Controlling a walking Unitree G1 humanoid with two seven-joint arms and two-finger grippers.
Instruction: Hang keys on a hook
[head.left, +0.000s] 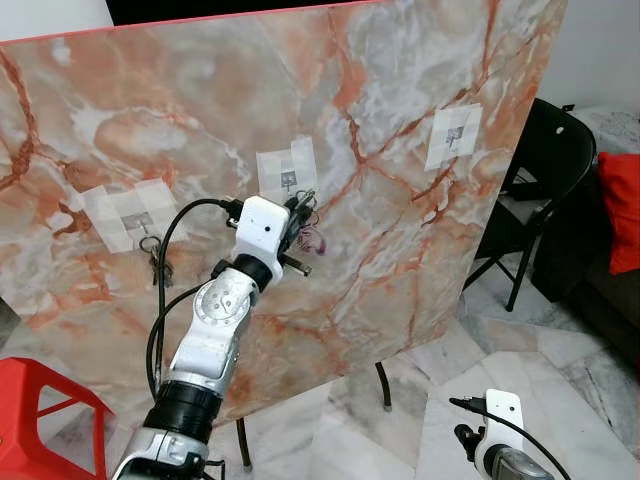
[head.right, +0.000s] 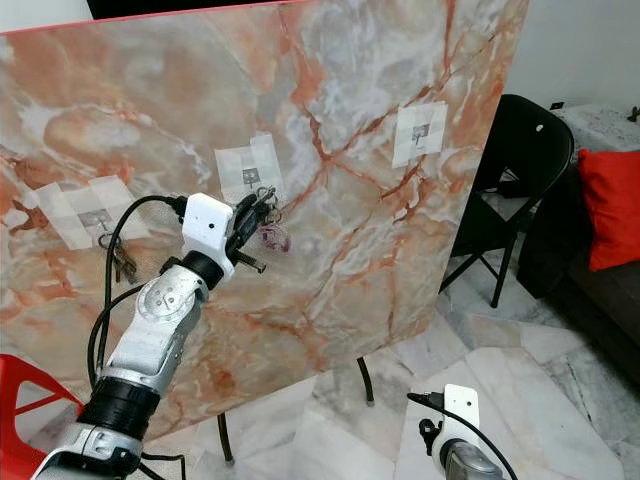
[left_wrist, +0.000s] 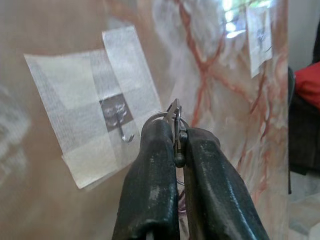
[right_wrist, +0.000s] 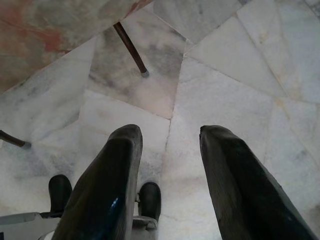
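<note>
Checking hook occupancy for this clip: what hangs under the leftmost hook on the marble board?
A dark bunch of keys hangs under the left hook, against the marble board. The left end effector holds a key ring near the middle hook.

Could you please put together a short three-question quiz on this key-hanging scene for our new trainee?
1. True or false: the left gripper is shut on a key ring close to the middle hook.
2. Which hook on the marble board already carries keys: A) the left hook, B) the middle hook, C) the right hook?
3. What does the right gripper hang above, fingers apart?

Key
1. True; the ring is not yet on the hook.
2. A; hung keys dangle beneath it.
3. The marble floor.
</note>
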